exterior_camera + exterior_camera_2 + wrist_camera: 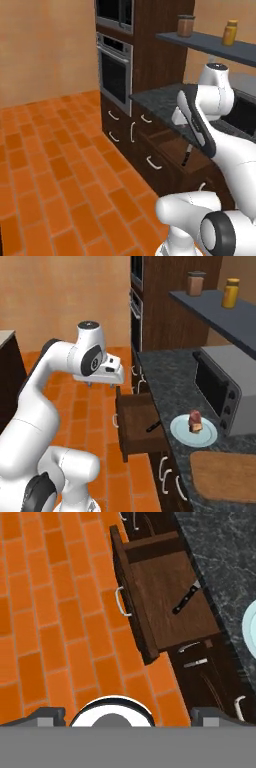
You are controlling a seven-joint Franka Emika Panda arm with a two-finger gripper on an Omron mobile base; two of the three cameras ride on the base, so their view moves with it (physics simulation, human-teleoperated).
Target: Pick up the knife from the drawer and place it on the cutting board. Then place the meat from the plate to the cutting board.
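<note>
- Hand view looks straight down past my gripper [127, 716] at the open drawer [167, 597], which sits ahead of and below the fingertips; its pale curved handle faces the orange floor [55, 612].
- Both dark fingertips stand well apart at the bottom corners with nothing between them, so I read the gripper as spread and empty.
- Further right, the knife [186, 601] lies flat on the drawer bottom, below the gripper and off toward the counter side, black handle toward the drawer front, silver blade pointing at the counter edge.
- I judge the knife light, stiff and thin. The blade is slick and too flat to pinch well, so I would close on the handle, across its narrow width, with the jaws turned crosswise to its slant.
- It lies low in a deep box, so I expect to need a clean vertical drop clear of the drawer walls.
- Right base view shows the gripper [104, 382] hanging above the drawer's left front corner, with the knife [153, 426] below and to the right.
- Right again on the counter [170, 368] is the plate [210, 437] carrying the meat [195, 421], a small chunk I expect to be soft and somewhat slippery.
- Beyond the plate, farthest from the gripper, lies the bare cutting board [222, 476].
</note>
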